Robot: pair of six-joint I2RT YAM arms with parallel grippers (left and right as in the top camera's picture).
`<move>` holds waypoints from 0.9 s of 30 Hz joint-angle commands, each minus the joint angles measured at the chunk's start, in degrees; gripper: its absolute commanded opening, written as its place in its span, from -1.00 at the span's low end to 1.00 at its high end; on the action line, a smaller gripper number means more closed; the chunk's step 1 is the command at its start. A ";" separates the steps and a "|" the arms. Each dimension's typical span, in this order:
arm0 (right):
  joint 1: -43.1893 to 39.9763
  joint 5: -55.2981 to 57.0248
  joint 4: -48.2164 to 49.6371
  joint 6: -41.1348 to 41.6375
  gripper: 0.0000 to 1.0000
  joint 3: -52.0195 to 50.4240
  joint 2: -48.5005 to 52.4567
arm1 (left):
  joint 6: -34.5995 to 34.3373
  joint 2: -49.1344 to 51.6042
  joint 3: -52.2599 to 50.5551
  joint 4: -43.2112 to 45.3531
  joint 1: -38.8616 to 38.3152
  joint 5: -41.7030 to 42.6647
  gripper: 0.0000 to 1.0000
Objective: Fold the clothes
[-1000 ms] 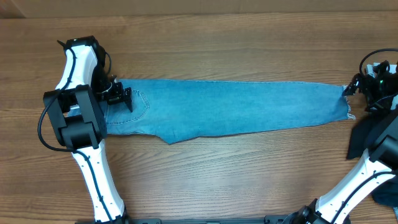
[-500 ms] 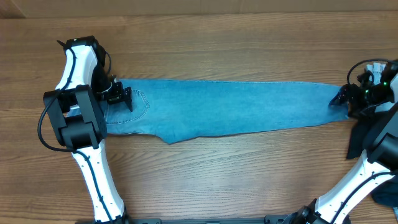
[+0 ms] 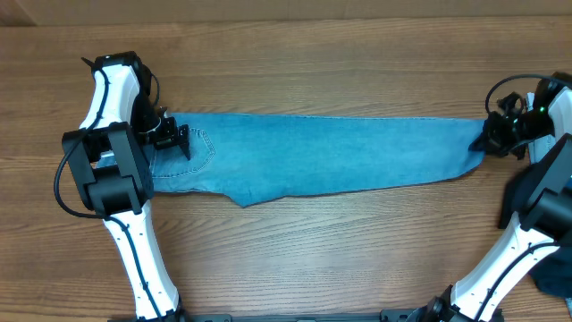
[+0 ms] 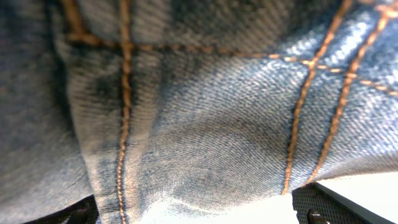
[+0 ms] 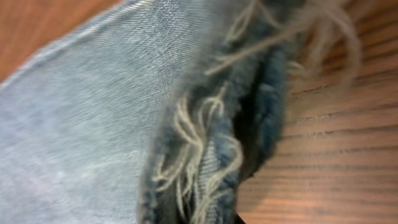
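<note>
The clothes are light blue jeans [image 3: 340,156], folded leg on leg and stretched left to right across the wooden table. My left gripper [image 3: 174,139] sits at the waist end beside the back pocket. It is open, and denim with orange stitching [image 4: 205,124] fills the left wrist view, with one finger [image 4: 339,202] wide to the side. My right gripper [image 3: 489,140] is at the far right end, shut on the frayed leg hem [image 5: 205,168]. The hem is bunched up off the wood there.
Bare wooden table [image 3: 340,259] runs in front of and behind the jeans. Both arm bases stand at the front edge, left [image 3: 147,286] and right [image 3: 483,286]. A dark blue thing [image 3: 556,275] lies at the bottom right edge.
My right gripper moved left onto the leg hem and closed on it, drawing the hem end a little leftward. The left arm and the waist end have not moved.
</note>
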 commanded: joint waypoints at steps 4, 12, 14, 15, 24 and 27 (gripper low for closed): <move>7.37 -0.57 -5.79 1.03 -0.92 4.92 -10.95 | 3.78 2.10 -0.09 4.74 -0.15 5.49 1.00; 24.63 8.55 -8.87 3.58 -0.92 4.90 -13.64 | 7.58 -14.25 0.44 10.45 0.26 15.28 1.00; 29.77 9.25 -8.92 4.48 -0.92 4.90 -13.64 | 7.61 -18.58 0.44 10.43 0.26 15.52 1.00; 31.61 9.27 -8.87 5.01 -0.92 4.90 -13.64 | 7.61 -19.87 0.44 10.03 0.26 15.52 1.00; 50.25 9.22 -1.55 19.65 -0.92 4.90 -13.64 | 7.67 -22.03 0.42 8.41 -0.13 15.52 1.00; 53.33 9.20 2.86 22.60 -0.92 4.87 -13.57 | 7.82 -22.03 0.42 8.31 -0.22 15.50 1.00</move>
